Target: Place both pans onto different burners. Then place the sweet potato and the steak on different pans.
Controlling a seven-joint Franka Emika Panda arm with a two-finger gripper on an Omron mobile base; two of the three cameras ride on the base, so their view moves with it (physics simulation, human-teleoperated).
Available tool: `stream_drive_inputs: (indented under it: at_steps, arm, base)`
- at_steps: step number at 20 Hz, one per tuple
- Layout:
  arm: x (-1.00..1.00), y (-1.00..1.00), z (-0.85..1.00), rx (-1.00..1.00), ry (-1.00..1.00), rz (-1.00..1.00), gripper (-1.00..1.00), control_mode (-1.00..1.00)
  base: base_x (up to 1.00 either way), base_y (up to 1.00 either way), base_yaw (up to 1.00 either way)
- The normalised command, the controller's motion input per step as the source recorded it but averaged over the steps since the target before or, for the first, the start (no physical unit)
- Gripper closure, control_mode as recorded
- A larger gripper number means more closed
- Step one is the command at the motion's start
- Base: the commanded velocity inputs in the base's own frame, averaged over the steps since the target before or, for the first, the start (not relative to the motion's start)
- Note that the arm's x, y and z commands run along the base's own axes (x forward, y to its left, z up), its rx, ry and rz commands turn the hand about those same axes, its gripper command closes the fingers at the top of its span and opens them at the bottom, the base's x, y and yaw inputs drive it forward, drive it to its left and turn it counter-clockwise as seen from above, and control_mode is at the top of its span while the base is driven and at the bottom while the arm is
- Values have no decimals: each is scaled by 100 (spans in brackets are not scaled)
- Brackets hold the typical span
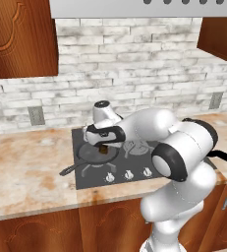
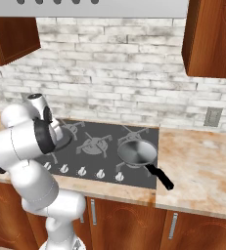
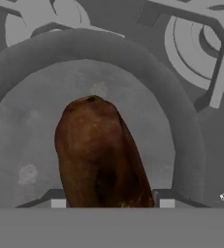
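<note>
In the hand view, the dark brown, lumpy sweet potato (image 3: pixel 100 152) fills the lower centre, and the gripper (image 3: pixel 112 203) holds it between its two small pale finger tips (image 3: pixel 58 202), over the inside of the black cast-iron skillet (image 3: pixel 21 140). In the left base view, the skillet (image 1: pixel 91 153) sits on a light grey star-shaped burner grate (image 1: pixel 137 147) at the centre left. In the right base view, the shiny grey steel pan with a long black handle (image 2: pixel 136 152) rests on the right burner of the dark grey cooktop (image 2: pixel 104 129).
</note>
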Motion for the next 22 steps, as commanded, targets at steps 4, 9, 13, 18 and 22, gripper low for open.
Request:
stream_drive_inputs:
  at_steps: [4,9,13,18,22]
  arm:
    - [3,19,-7,0,0,0,100,-100]
    - [6,6,-19,0,0,0,100,-100]
    - [5,0,-10,0,0,0,100,-100]
    - [3,2,0,0,1,0,-100,-100]
    - [0,0,0,0,0,0,-100,-100]
  base:
    - [0,0,0]
    - [0,0,0]
    - [0,0,0]
    - [0,0,0]
    - [0,0,0]
